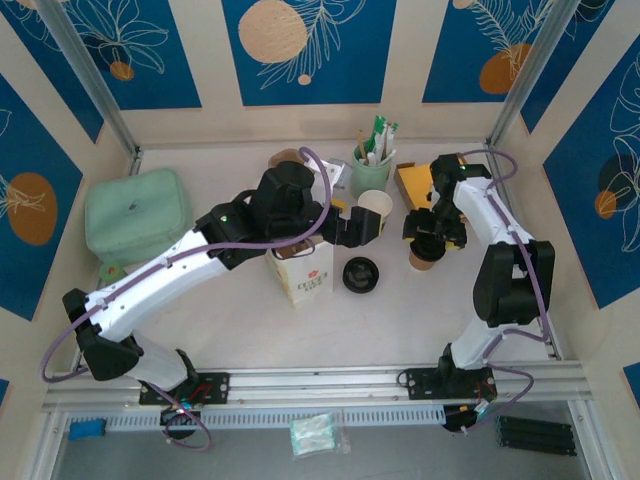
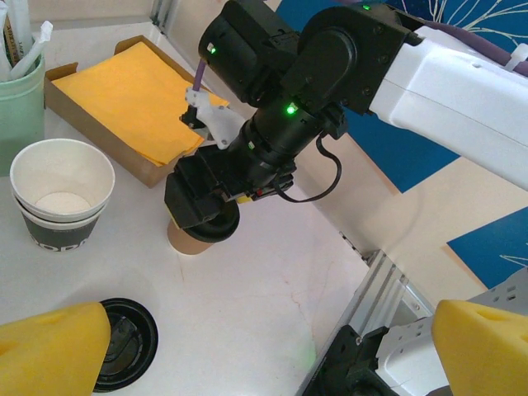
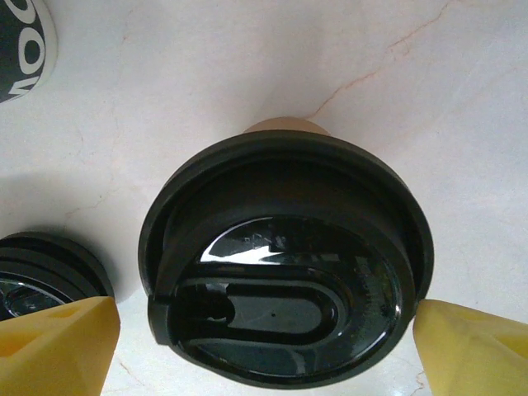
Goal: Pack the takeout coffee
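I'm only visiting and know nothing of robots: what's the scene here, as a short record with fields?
Takeout coffee cup: upright on the table, open, no lid
Left gripper: open, empty, short of that cup
Right gripper: open around a black lid over a brown cup
Second lid: lying loose on the table

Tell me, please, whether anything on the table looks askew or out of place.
The black lid on the brown cup looks askew: it appears tilted and off-centre, overhanging one side rather than seated on the rim.
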Tool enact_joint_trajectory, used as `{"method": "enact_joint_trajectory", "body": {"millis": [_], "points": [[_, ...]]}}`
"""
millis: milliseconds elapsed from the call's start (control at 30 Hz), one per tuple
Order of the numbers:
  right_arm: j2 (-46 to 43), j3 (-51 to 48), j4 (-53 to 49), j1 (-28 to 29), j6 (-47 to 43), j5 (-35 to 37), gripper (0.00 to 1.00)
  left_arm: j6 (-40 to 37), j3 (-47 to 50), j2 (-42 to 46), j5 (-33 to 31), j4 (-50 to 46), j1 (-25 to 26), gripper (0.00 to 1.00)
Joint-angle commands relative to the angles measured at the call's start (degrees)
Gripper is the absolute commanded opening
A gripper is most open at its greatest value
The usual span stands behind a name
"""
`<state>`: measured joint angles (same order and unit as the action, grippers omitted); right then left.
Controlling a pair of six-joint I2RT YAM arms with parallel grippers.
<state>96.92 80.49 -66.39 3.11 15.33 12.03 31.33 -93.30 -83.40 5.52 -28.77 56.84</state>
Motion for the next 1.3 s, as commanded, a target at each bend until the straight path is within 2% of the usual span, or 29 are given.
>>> {"method": "enact_joint_trajectory", "body": {"millis": [0, 167, 400, 800, 1267], "points": [[0.67, 0.37, -0.21, 0.31, -0.84, 0.4, 0.91, 0.61, -0.43, -0.18, 0.76, 1.97, 0.64, 0.99], [0.81, 0.21, -0.14, 0.66, -1.03, 0.32, 0.86, 0.59, -0.18, -0.18, 0.98, 2.27, 0.64, 1.0], [1.51, 0.36, -0.32, 1.27, -1.1, 0.84, 0.84, 0.74, 0.29, 0.16, 1.07, 2.85, 0.64, 0.99], [1.12, -0.74, -0.89, 4.33, -0.98, 2.07, 0.7, 0.8, 1.54, 1.0, 1.02, 3.72, 0.64, 0.99], [-3.65, -4.55, -3.09, 9.55, 0.66, 2.22, 0.68, 0.44, 1.8, 0.95, 1.25, 3.57, 0.64, 0.99]]}}
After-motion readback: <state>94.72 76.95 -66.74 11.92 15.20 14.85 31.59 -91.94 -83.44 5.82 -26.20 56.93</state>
